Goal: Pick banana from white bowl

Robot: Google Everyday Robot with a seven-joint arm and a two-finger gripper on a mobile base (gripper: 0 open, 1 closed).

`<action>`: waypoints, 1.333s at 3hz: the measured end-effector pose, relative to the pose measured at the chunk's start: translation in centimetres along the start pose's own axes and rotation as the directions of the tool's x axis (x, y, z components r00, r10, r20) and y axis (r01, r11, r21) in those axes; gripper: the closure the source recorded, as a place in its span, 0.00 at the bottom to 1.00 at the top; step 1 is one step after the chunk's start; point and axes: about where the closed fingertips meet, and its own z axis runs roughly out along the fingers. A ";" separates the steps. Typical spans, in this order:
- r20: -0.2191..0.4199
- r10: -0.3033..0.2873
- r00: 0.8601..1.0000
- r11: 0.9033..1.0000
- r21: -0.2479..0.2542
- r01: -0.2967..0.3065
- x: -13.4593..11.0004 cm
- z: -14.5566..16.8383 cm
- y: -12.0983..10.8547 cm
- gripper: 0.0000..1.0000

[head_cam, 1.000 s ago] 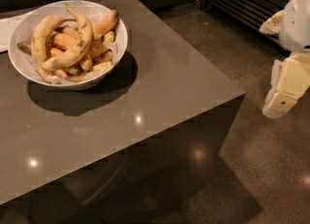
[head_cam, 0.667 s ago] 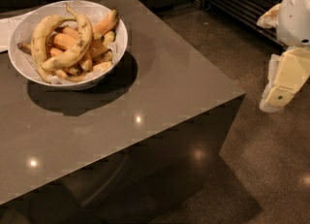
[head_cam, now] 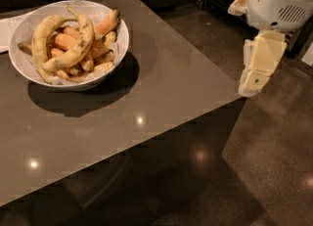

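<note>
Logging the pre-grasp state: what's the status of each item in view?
banana: lying in the bowl atop the other bananas, not gripped.
bowl: upright on the table, full of bananas.
gripper: past the table's edge, well apart from the bowl.

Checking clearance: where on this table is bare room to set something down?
Bare tabletop runs from the white bowl to the right and near edges. Crowded only inside the bowl. The gripper hangs beyond the table's right edge.
</note>
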 end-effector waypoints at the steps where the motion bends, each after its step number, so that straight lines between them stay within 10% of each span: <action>1: 0.002 -0.002 1.000 1.000 0.005 0.002 -0.2 -0.1 -0.1 0.00; 3: 0.089 -0.141 0.986 0.985 0.111 0.131 -5.5 -0.4 -3.8 0.00; 4: 0.088 -0.263 0.961 0.956 0.160 0.247 -9.6 -0.3 -6.1 0.00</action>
